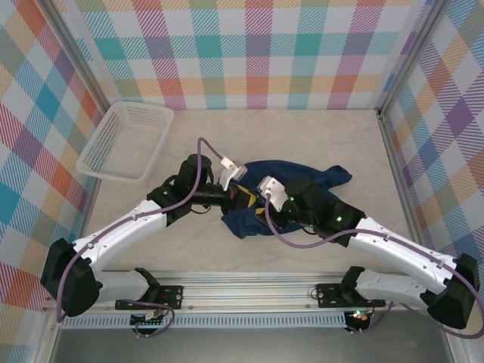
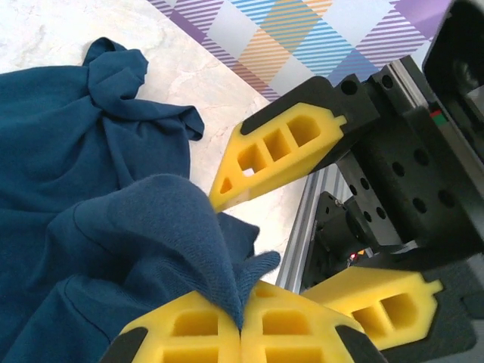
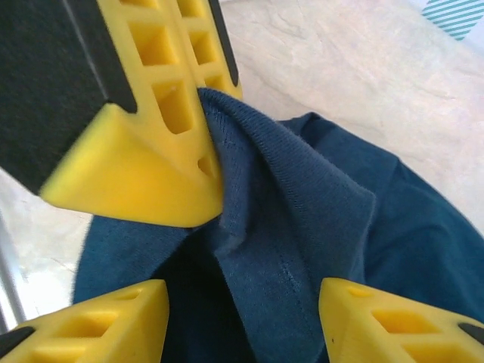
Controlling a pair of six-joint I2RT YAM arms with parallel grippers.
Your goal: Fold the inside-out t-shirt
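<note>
Just ahead of your arm bases, your left gripper (image 2: 240,324) is clamped on a raised fold of the inside-out t-shirt (image 1: 302,175). Your right gripper (image 3: 242,302) stands parted, with the same fold between its fingers. Beyond them the shirt lies crumpled mid-table (image 1: 318,132), with the white basket (image 1: 125,140) far left.

Top view, centre: left arm (image 1: 178,200) and right arm (image 1: 325,215) hide much of the inside-out t-shirt (image 1: 318,178). Both wrist views crop it at bottom edge.

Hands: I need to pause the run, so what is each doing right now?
Left hand: closed on a fold of the t-shirt.
Right hand: open, gripping nothing.
</note>
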